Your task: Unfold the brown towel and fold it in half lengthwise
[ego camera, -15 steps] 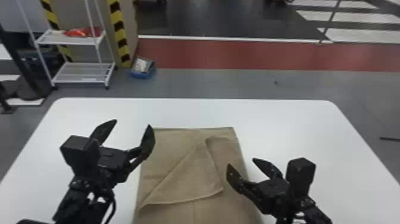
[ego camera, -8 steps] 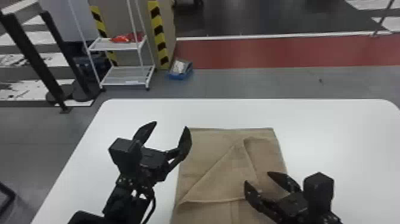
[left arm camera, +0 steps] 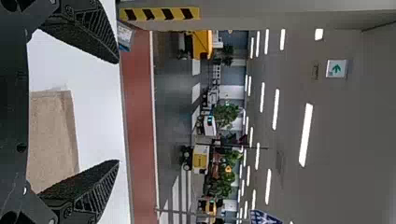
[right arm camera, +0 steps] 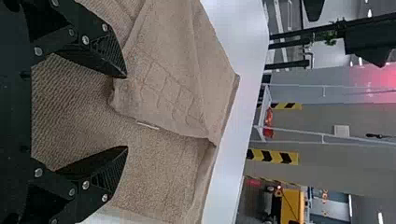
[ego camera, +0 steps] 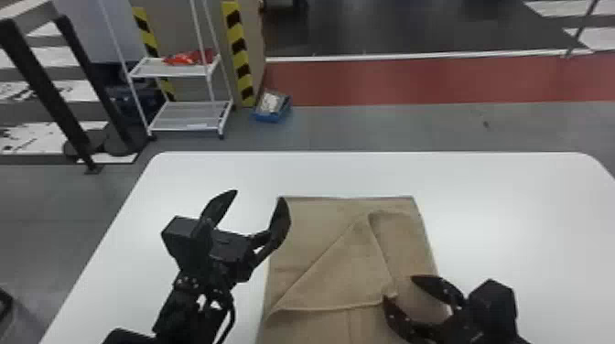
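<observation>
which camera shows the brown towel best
The head view: it takes in more of the brown towel, flap included. The right wrist view gives the flap's faint pattern up close; the left wrist view, part of the far end.

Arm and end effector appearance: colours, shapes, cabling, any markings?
Both arms are black. Left end effector and right end effector: each has two flat, tapered black fingers, with ribbed sides and pale screw heads at the joints in the wrist views. A blocky black housing sits by each. Dark cable loops along the left forearm. No markings I can make out.
</observation>
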{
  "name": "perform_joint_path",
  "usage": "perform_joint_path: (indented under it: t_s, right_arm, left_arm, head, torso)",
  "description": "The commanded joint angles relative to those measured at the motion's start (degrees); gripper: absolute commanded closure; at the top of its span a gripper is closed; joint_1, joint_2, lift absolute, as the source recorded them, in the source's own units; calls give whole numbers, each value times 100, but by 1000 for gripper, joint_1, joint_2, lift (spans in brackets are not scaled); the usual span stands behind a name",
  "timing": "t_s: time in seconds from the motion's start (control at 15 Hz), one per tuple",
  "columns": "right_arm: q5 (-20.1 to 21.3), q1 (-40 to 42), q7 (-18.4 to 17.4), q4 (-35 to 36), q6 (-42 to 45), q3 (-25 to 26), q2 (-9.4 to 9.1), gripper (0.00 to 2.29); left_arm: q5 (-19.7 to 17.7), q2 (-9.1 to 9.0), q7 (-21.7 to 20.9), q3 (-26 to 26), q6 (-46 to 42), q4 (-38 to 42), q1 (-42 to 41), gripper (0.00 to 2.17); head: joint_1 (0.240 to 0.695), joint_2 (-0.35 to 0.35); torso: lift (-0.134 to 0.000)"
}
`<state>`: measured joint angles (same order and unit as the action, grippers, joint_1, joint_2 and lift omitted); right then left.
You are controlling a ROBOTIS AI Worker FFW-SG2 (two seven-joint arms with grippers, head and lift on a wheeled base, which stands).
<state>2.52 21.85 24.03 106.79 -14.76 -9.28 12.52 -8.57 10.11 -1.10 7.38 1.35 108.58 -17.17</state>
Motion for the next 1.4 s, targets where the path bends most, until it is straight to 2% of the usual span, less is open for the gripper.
perform_joint_path:
  t_s: [0.0,0.2,0.53,0.6,0.93,1.13,1.33]
  right_arm:
    - [55,30,-13,-97,320,58,5,407]
    - [345,-5,-13,-317,777,49,-39,410]
    - [125,206,1192,-484,1761,664,5,471]
    - [64,215,1332,-581,1796,752,5,471]
    - [73,153,1367,-1029,2113,998,5,471]
    - [64,39,1367,-1029,2166,805,-21,475]
    - [134,-102,1359,-1038,2130,585,-65,475]
  left_arm:
    - [-31,-1,-21,-9,-51,-57,12,134]
    - [-40,-9,-57,0,-122,-92,12,134]
    - [-75,8,-57,-44,-209,-171,-15,137]
    - [-84,8,-65,-53,-192,-171,-15,137]
    - [-92,-1,-65,-35,-192,-206,-6,137]
    - [-84,-1,-65,-9,-192,-206,12,137]
    - [-75,17,-57,-9,-192,-232,12,137]
  head:
    - [695,84]
    - [695,77]
    - [695,86]
    - [695,84]
    - [695,42]
    - [695,29]
    - [695,53]
  torso:
    - [-108]
    - [-108]
    - [-108]
    - [-108]
    - [-108]
    - [-108]
    - [-108]
